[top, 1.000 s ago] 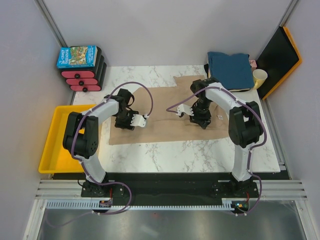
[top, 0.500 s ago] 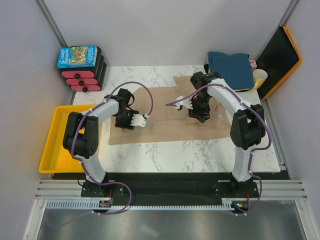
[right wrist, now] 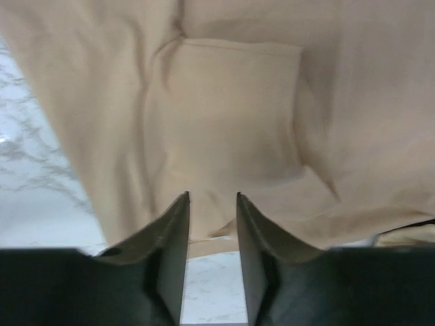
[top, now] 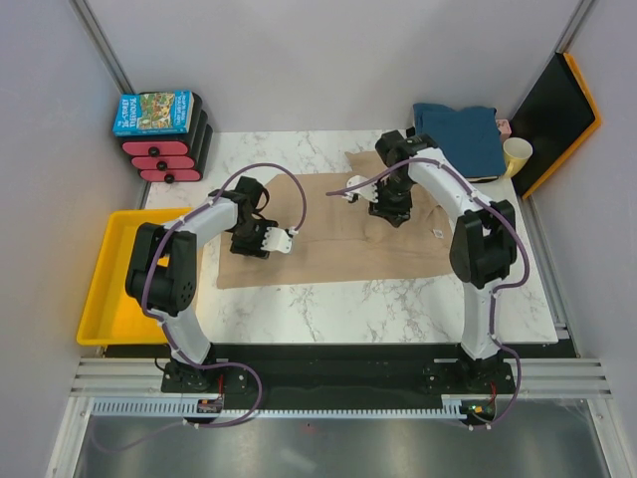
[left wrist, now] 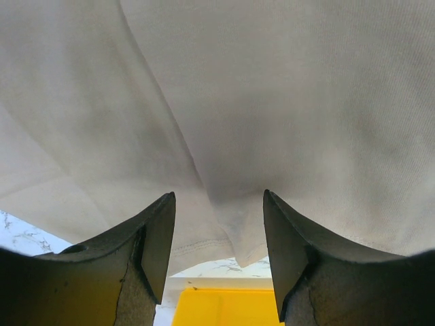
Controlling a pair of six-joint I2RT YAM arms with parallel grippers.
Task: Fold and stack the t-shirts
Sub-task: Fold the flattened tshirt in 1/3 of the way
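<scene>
I see one tan t-shirt (top: 328, 249), plain and lightly creased, spread across the middle of the marble table (top: 378, 309). One folded teal-blue t-shirt (top: 458, 134) lies at the far right corner. Two grippers are above the tan cloth: the left gripper (left wrist: 219, 204) has its fingers wide apart, the right gripper (right wrist: 213, 200) narrowly apart.

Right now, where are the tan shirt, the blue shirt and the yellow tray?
tan shirt (top: 328, 249), top view, near flat part.
blue shirt (top: 458, 134), top view, middle of folded cloth.
yellow tray (top: 107, 294), top view, bare floor on its left.
</scene>
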